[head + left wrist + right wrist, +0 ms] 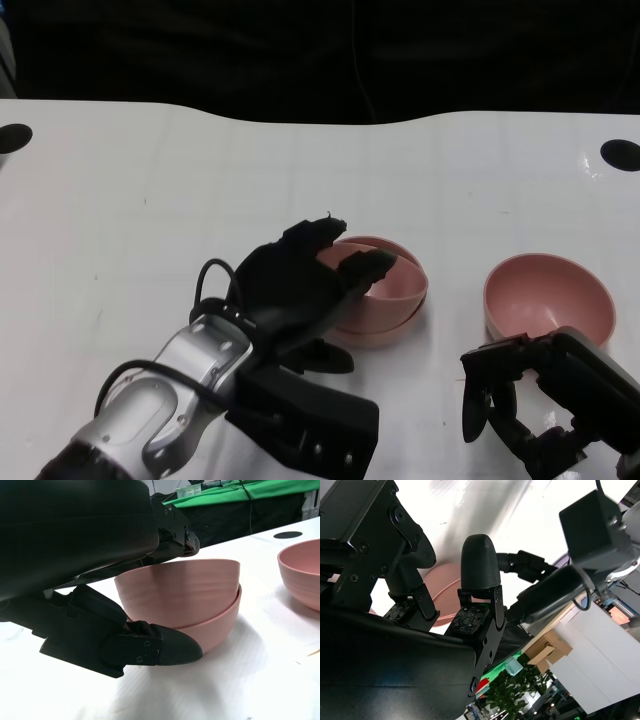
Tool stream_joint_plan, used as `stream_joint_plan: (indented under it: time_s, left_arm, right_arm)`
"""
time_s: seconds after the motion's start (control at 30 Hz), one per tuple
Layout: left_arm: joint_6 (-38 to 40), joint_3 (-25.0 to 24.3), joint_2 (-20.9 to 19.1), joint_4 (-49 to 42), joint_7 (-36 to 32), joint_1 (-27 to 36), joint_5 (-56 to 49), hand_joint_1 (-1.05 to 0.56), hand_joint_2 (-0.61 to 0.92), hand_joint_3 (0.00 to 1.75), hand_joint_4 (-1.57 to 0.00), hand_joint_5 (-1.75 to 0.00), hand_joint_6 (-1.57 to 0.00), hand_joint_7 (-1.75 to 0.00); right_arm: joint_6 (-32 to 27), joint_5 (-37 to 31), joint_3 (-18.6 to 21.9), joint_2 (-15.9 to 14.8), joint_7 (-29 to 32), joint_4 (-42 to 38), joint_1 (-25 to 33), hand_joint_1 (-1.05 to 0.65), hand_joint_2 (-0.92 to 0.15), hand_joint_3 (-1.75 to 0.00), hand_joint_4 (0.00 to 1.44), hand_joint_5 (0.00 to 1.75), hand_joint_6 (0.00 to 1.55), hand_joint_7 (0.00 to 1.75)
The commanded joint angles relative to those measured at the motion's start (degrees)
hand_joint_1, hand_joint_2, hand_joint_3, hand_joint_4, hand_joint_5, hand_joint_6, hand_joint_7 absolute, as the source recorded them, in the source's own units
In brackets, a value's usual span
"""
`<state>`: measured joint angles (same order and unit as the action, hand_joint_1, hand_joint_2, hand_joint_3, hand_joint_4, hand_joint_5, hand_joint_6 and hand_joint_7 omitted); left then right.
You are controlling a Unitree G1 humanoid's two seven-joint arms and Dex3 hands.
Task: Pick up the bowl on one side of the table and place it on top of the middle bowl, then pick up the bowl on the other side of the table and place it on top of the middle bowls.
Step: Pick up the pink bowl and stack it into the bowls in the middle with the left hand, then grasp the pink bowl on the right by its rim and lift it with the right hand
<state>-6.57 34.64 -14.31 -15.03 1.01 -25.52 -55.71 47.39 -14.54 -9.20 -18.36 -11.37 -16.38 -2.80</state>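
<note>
Here the first stacking looks nearly done: the left hand (300,285) is open around the rim of the top bowl (180,592), nested in the middle bowl (217,627). Next, draw the left hand away. The right hand (535,400), closed and empty, waits beside the side bowl (548,297).
</note>
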Motion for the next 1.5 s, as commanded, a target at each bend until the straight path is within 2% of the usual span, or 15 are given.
stream_joint_plan:
  time_s: [0.03, 0.27, 0.3, 0.33, 0.37, 0.53, 0.83, 1.0, 1.13, 1.5]
  left_arm:
    - [-0.2, -1.1, -1.3, 1.0, -0.9, 1.6, 1.1, -0.79, 0.92, 0.46, 0.0, -0.01, -0.08, 0.0]
    - [-0.2, -1.2, -1.3, 1.2, -0.8, 1.8, 1.1, -0.79, 0.92, 0.47, 0.0, -0.01, -0.07, 0.0]
    - [-1.4, -1.9, -1.7, 0.7, 1.9, 2.8, 4.5, -0.79, 0.92, 0.47, 0.0, -0.01, -0.07, 0.0]
    - [-2.2, -2.4, -2.1, 0.2, 4.1, 3.6, 7.1, -0.72, 0.92, 0.61, -0.01, -0.01, -0.04, -0.01]
    - [-2.8, -2.8, -2.3, -0.1, 5.6, 4.1, 9.1, -0.69, 0.92, 0.66, -0.01, -0.01, -0.03, -0.01]
    - [-4.0, -3.0, -3.0, -1.3, 7.9, 3.9, 11.8, -0.67, 0.92, 0.73, -0.01, -0.02, -0.03, -0.02]
    - [-5.7, -3.2, -2.9, -3.8, 9.0, 3.3, 13.9, -0.68, 0.92, 0.73, 0.0, 0.0, -0.02, -0.01]
    - [-8.5, -4.6, -3.1, -3.1, 4.3, 3.9, 13.5, -0.69, 0.92, 0.74, 0.0, 0.0, 0.0, 0.0]
    - [-10.6, -6.7, -4.4, 0.8, 1.5, 4.9, 13.6, -0.68, 0.92, 0.69, 0.0, 0.0, 0.0, 0.0]
    - [-9.8, -10.4, -6.6, 10.6, 3.5, 8.2, 14.3, -0.67, 0.92, 0.61, 0.0, 0.0, -0.01, 0.0]
  right_arm:
    - [0.7, 0.0, 0.1, -0.4, 0.4, -0.5, -0.4, 0.16, -0.14, -1.58, 0.96, 1.67, 0.92, 1.28]
    - [0.8, 0.0, 0.1, -0.4, 0.4, -0.7, -0.5, 0.17, -0.14, -1.58, 0.96, 1.67, 0.92, 1.28]
    - [0.6, -0.1, 0.1, -0.5, 0.3, -0.5, -0.5, 0.17, -0.14, -1.58, 0.96, 1.67, 0.92, 1.28]
    - [0.6, -0.2, 0.2, -0.6, 0.3, -0.3, -0.5, 0.15, -0.14, -1.58, 0.96, 1.67, 0.92, 1.27]
    - [0.5, -0.2, 0.2, -0.7, 0.2, -0.2, -0.5, 0.15, -0.14, -1.57, 0.96, 1.67, 0.92, 1.27]
    - [0.1, -0.3, 0.2, -0.7, 0.2, -0.3, -0.5, 0.13, -0.15, -1.55, 0.96, 1.67, 0.92, 1.26]
    - [0.5, -0.3, 0.2, -0.7, 0.3, -0.4, -0.6, 0.14, -0.14, -1.57, 0.96, 1.66, 0.93, 1.26]
    - [1.0, -0.3, 0.3, -0.8, 0.4, -0.9, -0.7, 0.15, -0.14, -1.56, 0.96, 1.67, 0.93, 1.26]
    - [0.5, -0.3, 0.3, -0.7, 0.4, -0.6, -0.7, 0.14, -0.15, -1.55, 0.96, 1.68, 0.94, 1.26]
    - [0.8, -0.1, 0.2, -0.7, 0.3, -0.9, -0.7, 0.15, -0.14, -1.59, 0.97, 1.64, 0.94, 1.25]
